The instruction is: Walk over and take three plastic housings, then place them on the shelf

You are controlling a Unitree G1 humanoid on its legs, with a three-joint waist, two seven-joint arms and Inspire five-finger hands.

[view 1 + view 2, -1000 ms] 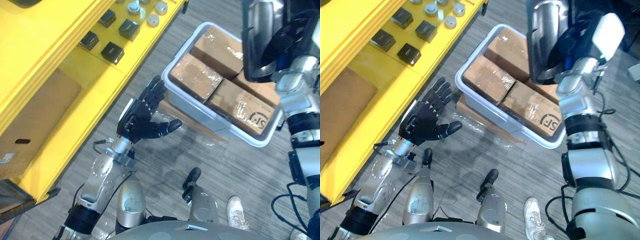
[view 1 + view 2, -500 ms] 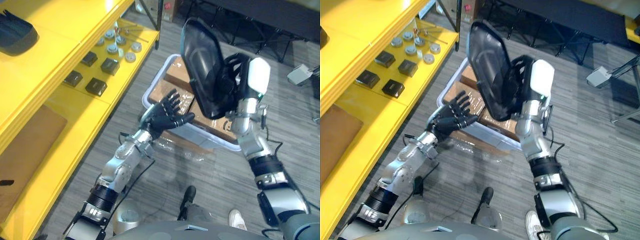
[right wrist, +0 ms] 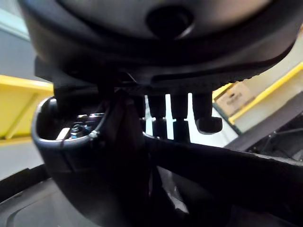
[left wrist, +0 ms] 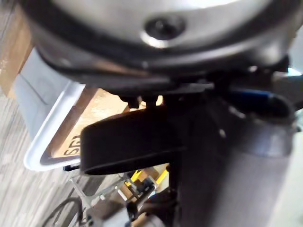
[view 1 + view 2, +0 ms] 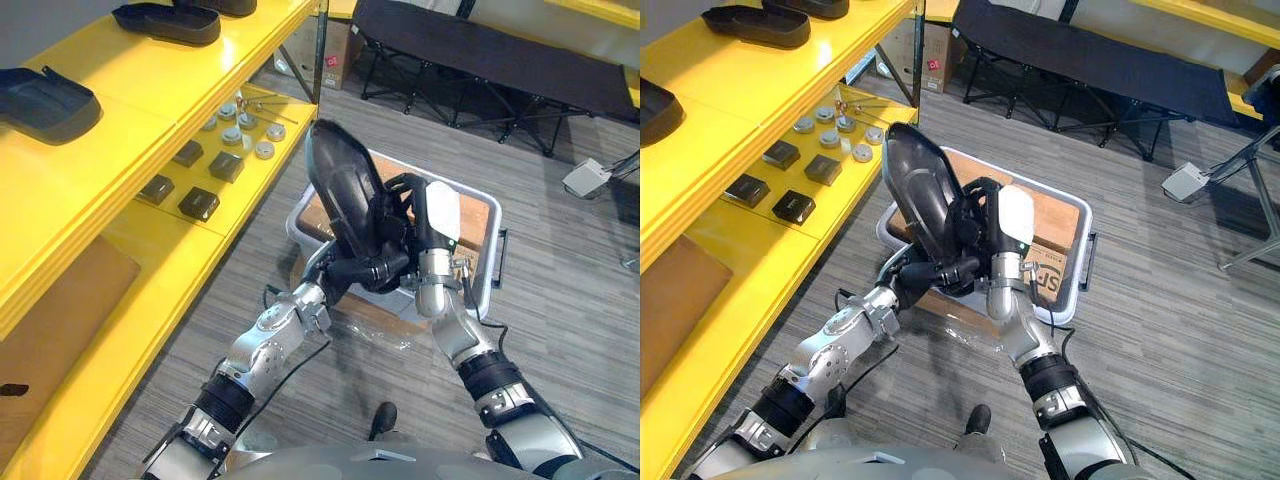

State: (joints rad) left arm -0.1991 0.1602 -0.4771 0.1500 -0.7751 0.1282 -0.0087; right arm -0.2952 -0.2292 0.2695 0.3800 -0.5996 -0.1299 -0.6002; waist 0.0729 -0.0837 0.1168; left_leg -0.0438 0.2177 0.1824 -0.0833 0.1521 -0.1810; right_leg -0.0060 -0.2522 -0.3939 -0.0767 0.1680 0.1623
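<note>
The bare yellow shelf (image 5: 150, 85) top lies free between two dark housings (image 5: 45, 100) (image 5: 165, 22) at upper left. A grey bin (image 5: 493, 240) of boxes blocks the centre, with open floor (image 5: 570, 330) at right.

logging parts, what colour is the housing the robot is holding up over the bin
The housing is black, seen best in the left eye view.

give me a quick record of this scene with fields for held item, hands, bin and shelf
held: black oval plastic housing, upright above the grey plastic bin
right hand: curled round its side
left hand: open against its lower end
bin: holds brown cardboard boxes
shelf: yellow shelf, more black housings on top
</note>
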